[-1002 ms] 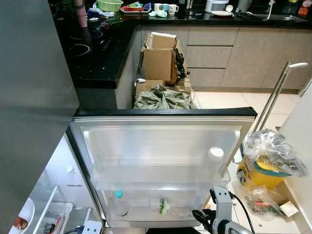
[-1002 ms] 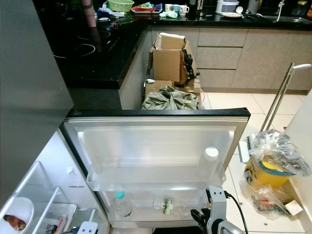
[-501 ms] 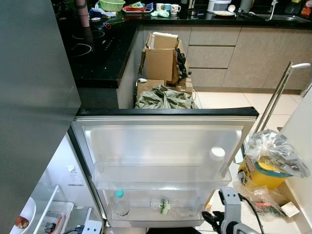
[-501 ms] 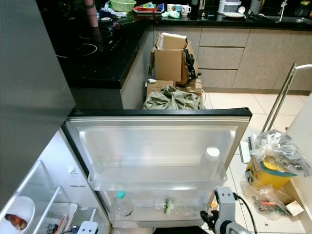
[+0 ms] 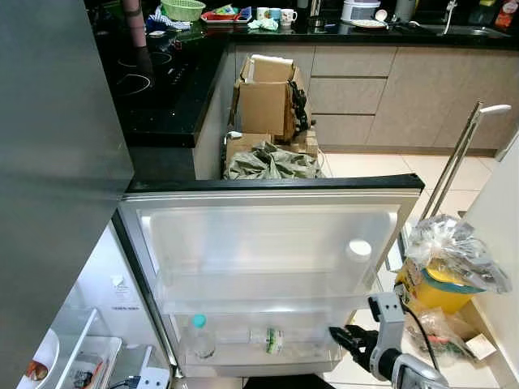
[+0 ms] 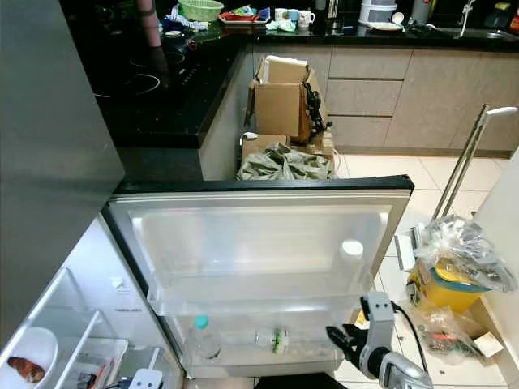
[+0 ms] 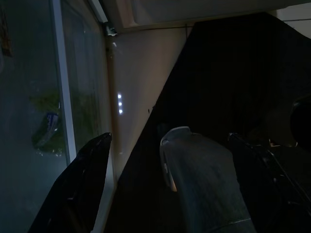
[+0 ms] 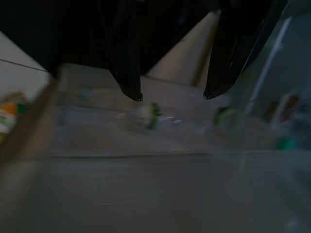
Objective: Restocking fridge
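Left eye view: the fridge door [image 5: 268, 243] stands swung wide open across the front, its black top edge running side to side, its right corner near the tiled floor [image 5: 365, 166]; the right gripper [image 5: 339, 336] sits low at the door's lower right corner, just beside the bottom door shelf [image 5: 259, 356], fingers spread apart with nothing between them; right wrist view is blurred, two black fingertips [image 8: 131, 87] parted above the clear shelf; on that shelf an upright water bottle [image 5: 199, 339] with a teal cap stands left, and a second bottle [image 5: 272, 340] lies on its side, long axis along the shelf; left gripper [image 7: 131, 189] hangs in shade, fingers apart.
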You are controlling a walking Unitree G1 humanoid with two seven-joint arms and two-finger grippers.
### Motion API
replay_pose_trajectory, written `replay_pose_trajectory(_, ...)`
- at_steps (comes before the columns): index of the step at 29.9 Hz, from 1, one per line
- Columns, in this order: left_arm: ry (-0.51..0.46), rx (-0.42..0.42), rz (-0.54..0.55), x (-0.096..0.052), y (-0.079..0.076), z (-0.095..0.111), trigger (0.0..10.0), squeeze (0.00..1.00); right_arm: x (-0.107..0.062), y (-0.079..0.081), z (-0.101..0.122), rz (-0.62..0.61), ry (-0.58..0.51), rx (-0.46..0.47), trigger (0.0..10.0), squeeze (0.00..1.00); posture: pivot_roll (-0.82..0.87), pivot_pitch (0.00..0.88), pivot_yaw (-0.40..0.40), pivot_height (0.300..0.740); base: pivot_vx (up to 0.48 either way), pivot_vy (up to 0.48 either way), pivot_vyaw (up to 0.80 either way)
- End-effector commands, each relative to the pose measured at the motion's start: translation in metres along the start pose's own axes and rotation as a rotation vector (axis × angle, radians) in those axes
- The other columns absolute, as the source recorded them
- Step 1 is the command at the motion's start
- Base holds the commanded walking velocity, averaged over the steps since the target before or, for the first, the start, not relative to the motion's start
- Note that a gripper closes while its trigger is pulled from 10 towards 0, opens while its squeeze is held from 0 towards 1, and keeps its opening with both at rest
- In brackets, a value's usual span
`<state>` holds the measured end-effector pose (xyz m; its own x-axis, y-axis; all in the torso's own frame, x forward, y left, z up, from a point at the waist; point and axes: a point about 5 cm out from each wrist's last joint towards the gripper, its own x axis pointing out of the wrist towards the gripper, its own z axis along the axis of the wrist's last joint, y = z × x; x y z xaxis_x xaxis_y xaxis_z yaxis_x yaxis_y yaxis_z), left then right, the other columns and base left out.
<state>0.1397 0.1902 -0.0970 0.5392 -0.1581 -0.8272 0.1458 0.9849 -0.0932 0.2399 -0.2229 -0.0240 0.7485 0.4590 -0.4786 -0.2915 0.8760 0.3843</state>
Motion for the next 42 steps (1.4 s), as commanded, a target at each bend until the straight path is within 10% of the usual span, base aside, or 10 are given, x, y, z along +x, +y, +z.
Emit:
replay_pose_trajectory(1, 0.017, 0.001, 0.006, -0.002, 0.002, -0.005, 10.0, 0.0, -0.003, 0.003, -0.004, 0.079, 0.036, -0.013, 10.0, 0.0, -0.03, 0.006, 0.0, 0.74, 0.0, 0.0, 0.0)
replay_pose_trajectory(19, 0.031, 0.0, 0.001, -0.002, 0.0, -0.009, 10.0, 0.0, -0.016, 0.048, -0.007, 0.757, 0.128, 0.013, 10.0, 0.0, -0.04, 0.01, 0.001, 0.74, 0.0, 0.0, 0.0)
replay_pose_trajectory(42, 0.036, -0.001, -0.001, -0.003, 0.0, -0.012, 10.0, 0.0, 0.004, 0.017, 0.065, 0.248, 0.065, -0.457, 10.0, 0.0, -0.04, 0.011, -0.004, 0.74, 0.0, 0.0, 0.0)
